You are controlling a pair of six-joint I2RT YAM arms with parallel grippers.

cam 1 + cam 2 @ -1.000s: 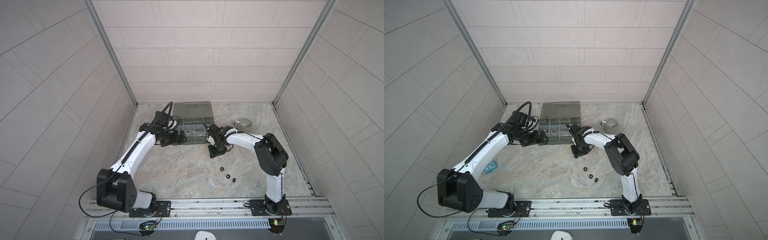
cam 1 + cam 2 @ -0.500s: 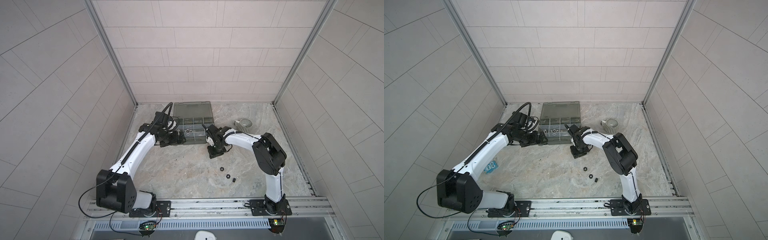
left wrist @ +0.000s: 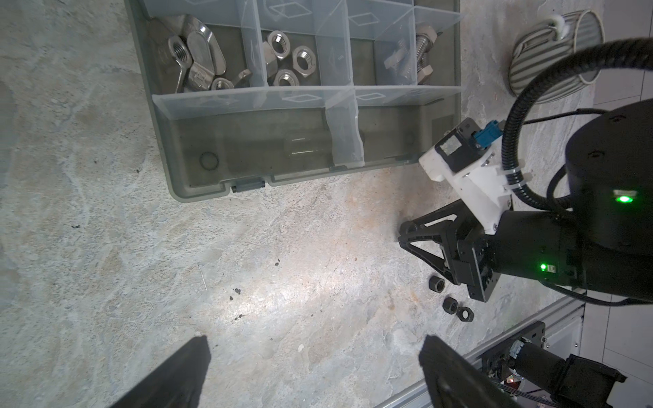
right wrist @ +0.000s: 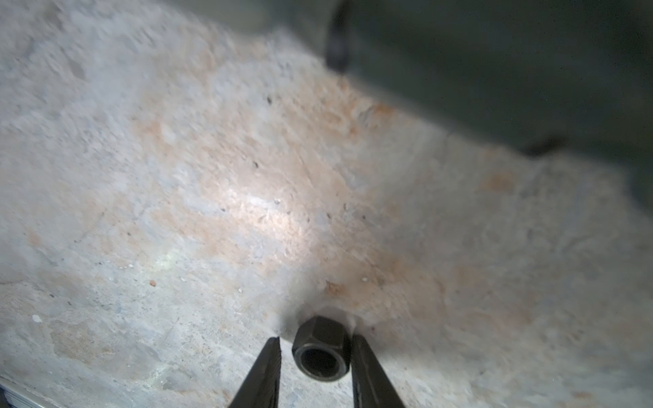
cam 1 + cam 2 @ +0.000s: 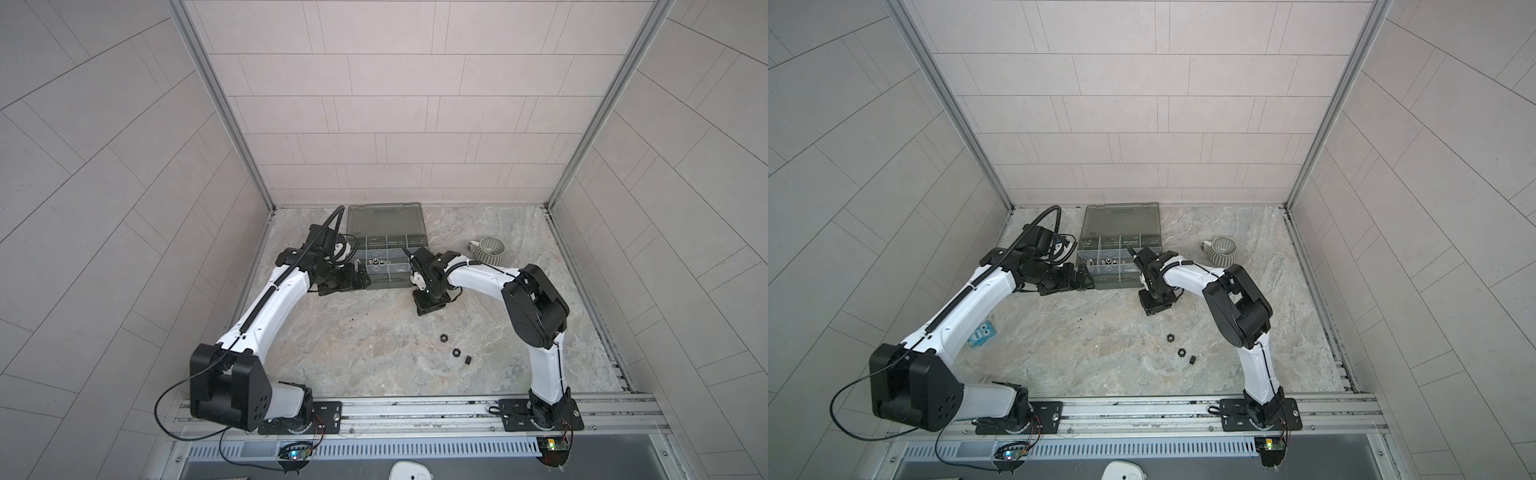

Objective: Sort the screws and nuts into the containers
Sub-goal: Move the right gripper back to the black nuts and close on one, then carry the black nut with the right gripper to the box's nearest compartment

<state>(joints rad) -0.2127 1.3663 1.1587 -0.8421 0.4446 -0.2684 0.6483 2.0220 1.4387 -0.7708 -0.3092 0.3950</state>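
Right wrist alone shows black nut between right gripper fingertips.

top views: high, looking down, far, sharing whole tabletop | left wrist: near, facing organizer case | right wrist: very close above tabletop, blurred

Striped mug upright on marbled table; blue tag near tiled wall.
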